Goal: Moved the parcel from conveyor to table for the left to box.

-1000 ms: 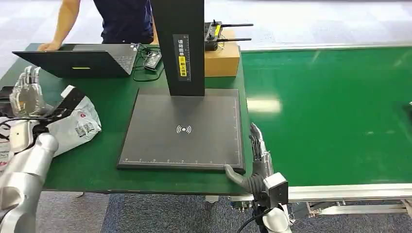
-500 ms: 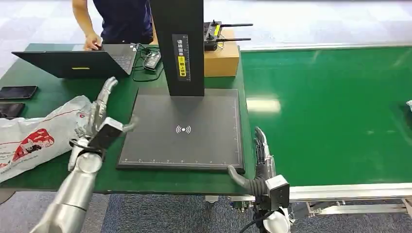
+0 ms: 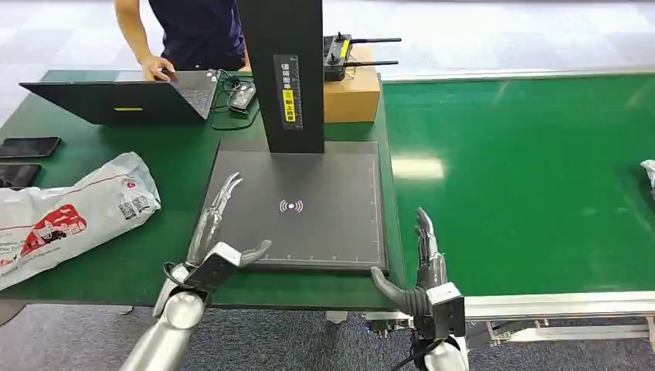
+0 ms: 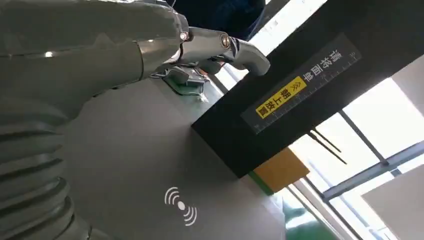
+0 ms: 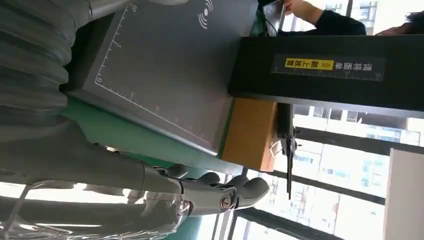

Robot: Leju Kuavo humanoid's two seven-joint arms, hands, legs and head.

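Observation:
A white plastic parcel (image 3: pixel 69 216) with red print lies on the green table (image 3: pixel 154 263) at the left, free of both hands. My left hand (image 3: pixel 220 232) hovers open over the front left corner of the dark scanner pad (image 3: pixel 324 178), fingers spread and empty; the left wrist view has its fingers (image 4: pixel 220 45) above the pad (image 4: pixel 150 165). My right hand (image 3: pixel 421 259) stands open at the pad's front right corner, beside the green conveyor (image 3: pixel 525 185); the right wrist view shows it (image 5: pixel 200 192) empty. A second white parcel (image 3: pixel 649 174) peeks in at the conveyor's right edge.
The scanner's black column (image 3: pixel 282 69) rises from the back of the pad. Behind it sit a cardboard box (image 3: pixel 351 97) and an open laptop (image 3: pixel 116 100) with a person's hand (image 3: pixel 158 68) on it. Two phones (image 3: pixel 27 147) lie at the far left.
My left hand has left the parcel and swung right to the pad's front left corner. The parcel now lies flat. Another parcel has edged in at the conveyor's right end.

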